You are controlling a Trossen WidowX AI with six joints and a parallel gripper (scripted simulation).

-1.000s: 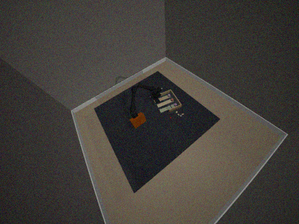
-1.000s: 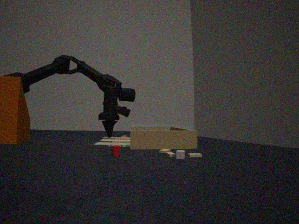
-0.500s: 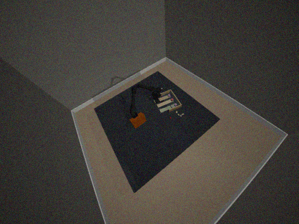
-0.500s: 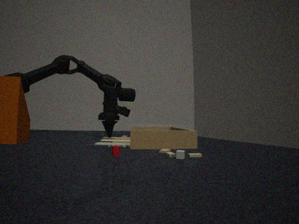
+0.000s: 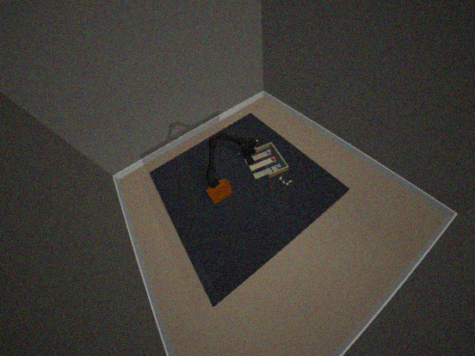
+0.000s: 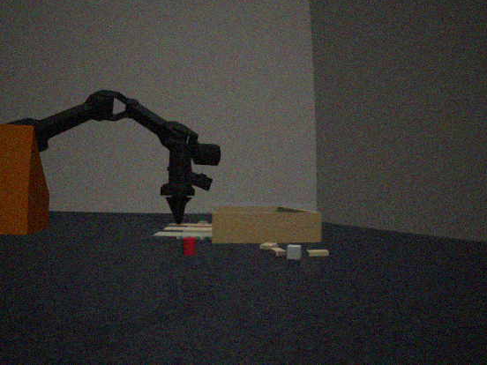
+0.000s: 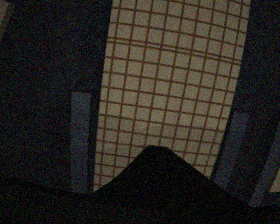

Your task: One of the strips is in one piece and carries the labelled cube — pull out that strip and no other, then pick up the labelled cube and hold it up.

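Nearest in the exterior view, you have a red cylinder (image 5: 270,187) (image 6: 189,246) upright on the surface (image 5: 241,234) (image 6: 238,310), with a pale cube (image 5: 287,184) (image 6: 294,252) and loose pale blocks (image 5: 280,178) (image 6: 318,252) to its right. Beyond them stands the wooden tray (image 5: 280,173) (image 6: 265,227), whose near wall hides its inside from that side. The strips (image 5: 262,164) (image 6: 190,229) reach out of it to the left.

Your pincer (image 5: 250,158) (image 6: 178,222) (image 7: 155,155) is shut with nothing in its grip, pointing down over the strips' outer ends; you can't be sure its tip touches. Under it runs a checked strip (image 7: 170,90), grey bars (image 7: 80,142) along both sides. Small coloured pieces lie at the tray end; the labelled cube is probably among them, but you can't make out which it is.

The step looks like pressing the shut tip down and dragging the strip left. Press too lightly and it skates; too hard, and the strip may bind. Veer sideways and you could catch a bar or a neighbouring strip. Check that double line across the checks: if it's a cut, only the outer part would come, leaving the cube behind.
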